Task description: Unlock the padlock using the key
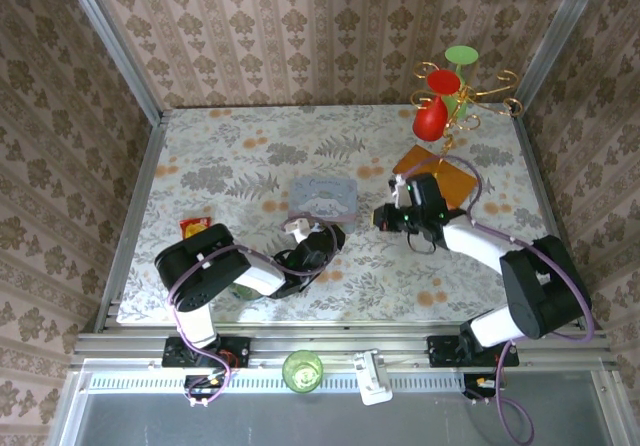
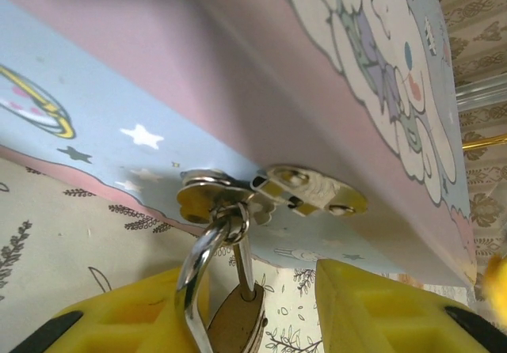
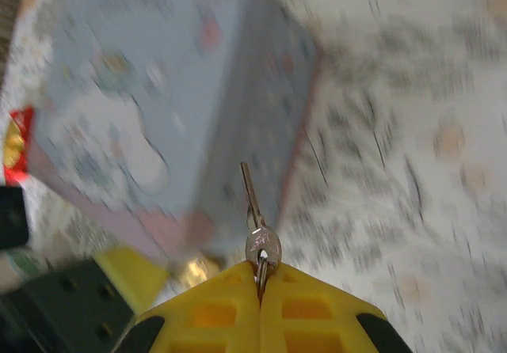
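Note:
The small brass padlock (image 2: 236,321) hangs by its silvery shackle (image 2: 198,262) from the hasp (image 2: 269,195) on the front of the pale blue cartoon tin (image 1: 322,196). My left gripper (image 2: 255,290) is open around it. The lock body rests by the left yellow finger (image 2: 131,313), with a gap to the right finger (image 2: 372,305). My right gripper (image 3: 260,270) is shut on the head of the silver key (image 3: 253,203), whose blade points at the tin (image 3: 158,92). In the top view the left gripper (image 1: 298,230) is at the tin's near side, and the right gripper (image 1: 383,216) is just right of it.
A red-and-yellow snack packet (image 1: 192,228) lies behind the left arm. An orange board (image 1: 437,176) and a gold stand with red and green pieces (image 1: 450,91) are at the back right. A green cup (image 1: 302,370) sits on the front rail.

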Available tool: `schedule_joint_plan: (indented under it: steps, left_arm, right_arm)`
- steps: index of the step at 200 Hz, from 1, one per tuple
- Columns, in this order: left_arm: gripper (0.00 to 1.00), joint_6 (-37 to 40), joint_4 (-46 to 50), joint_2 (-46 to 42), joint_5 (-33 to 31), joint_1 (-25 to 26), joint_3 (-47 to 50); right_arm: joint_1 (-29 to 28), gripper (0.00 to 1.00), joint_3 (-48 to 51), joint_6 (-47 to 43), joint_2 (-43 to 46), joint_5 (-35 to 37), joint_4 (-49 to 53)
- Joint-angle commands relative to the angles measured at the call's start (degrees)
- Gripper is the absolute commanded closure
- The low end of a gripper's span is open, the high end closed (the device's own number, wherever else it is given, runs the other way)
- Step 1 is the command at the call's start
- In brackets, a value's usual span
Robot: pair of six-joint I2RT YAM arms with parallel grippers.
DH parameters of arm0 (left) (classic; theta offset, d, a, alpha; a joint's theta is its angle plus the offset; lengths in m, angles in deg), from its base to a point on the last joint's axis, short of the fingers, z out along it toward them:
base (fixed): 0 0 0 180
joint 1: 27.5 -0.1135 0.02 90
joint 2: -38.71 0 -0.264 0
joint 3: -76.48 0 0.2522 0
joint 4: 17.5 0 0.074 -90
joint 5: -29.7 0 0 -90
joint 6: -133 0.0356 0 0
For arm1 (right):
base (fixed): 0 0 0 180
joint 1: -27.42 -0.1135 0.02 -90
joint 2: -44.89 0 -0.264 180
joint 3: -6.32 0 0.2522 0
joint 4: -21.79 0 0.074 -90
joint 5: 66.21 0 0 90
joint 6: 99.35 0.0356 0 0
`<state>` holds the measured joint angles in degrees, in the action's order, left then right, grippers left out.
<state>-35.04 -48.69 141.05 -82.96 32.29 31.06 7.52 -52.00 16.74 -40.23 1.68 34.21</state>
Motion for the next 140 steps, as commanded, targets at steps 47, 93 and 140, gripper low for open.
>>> schedule_joint_plan:
  steps: [47,93,140]
  left_arm:
    - [0.62,-1.7,8.1,2.2,1.5,1.9,2.5]
    - [0.62,-1.3,8.2,3.1,2.1,2.2,1.4]
    - [0.61,-3.2,5.3,6.9,2.6,3.0,1.1]
  right_arm:
    - [-3.8,1.00,-31.0,-12.4,-22.3,16.4,10.9]
    - [-4.2,1.00,-43.3,-11.3,-34.1,15.2,15.2]
    - [-5.0,1.00,-44.3,-11.0,-36.5,14.1,17.3]
